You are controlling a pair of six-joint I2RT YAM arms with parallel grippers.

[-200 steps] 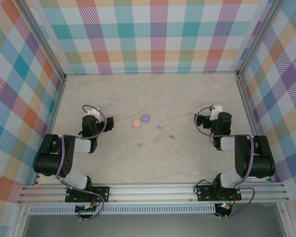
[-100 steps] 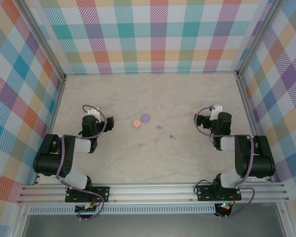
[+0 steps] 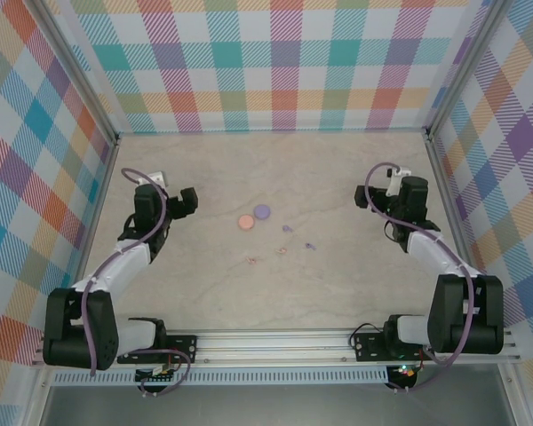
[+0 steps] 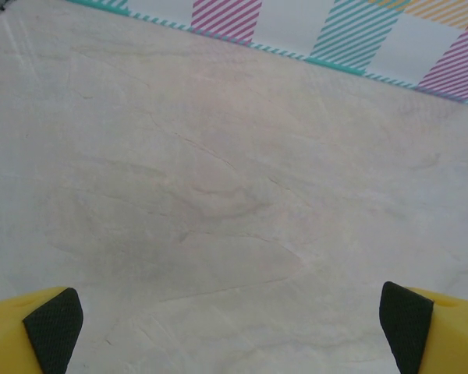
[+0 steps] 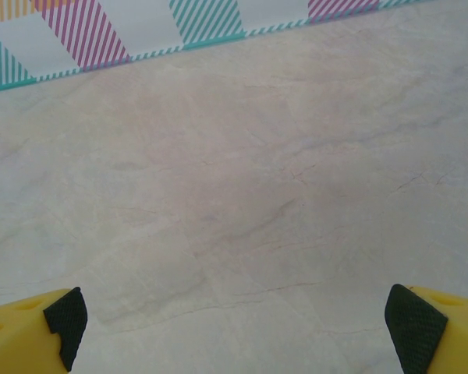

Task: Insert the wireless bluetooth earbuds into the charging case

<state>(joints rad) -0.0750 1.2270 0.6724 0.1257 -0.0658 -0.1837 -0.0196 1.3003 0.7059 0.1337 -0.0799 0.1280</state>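
**Both jaws spread wide over bare desk, earbuds loose at the centre**

From the top camera, the four earbuds lie scattered on the desk, roughly midway between the two arms. Two are lilac, on the right of the group. Two are pale pink, lower and further left. They are mere specks, so their shape and which way they face cannot be made out.

Just behind them sit two round discs, the pink case and the lilac case. They lie side by side, too small to tell whether they touch. Whether either lid is up cannot be told.

The left arm reaches up the left side of the desk and the right arm up the right side. Both ends are well apart from the earbuds and cases. From above each end is a dark lump, and the fingers cannot be separated.

The wrist cameras settle it. The left jaws stand spread, with one black pad in each bottom corner on a yellow finger cut off by the edge. Pale veined desk lies between the pads. The right jaws are likewise spread, with their pads at the corners and the fingers cropped. A strip of the striped wall runs along the top.
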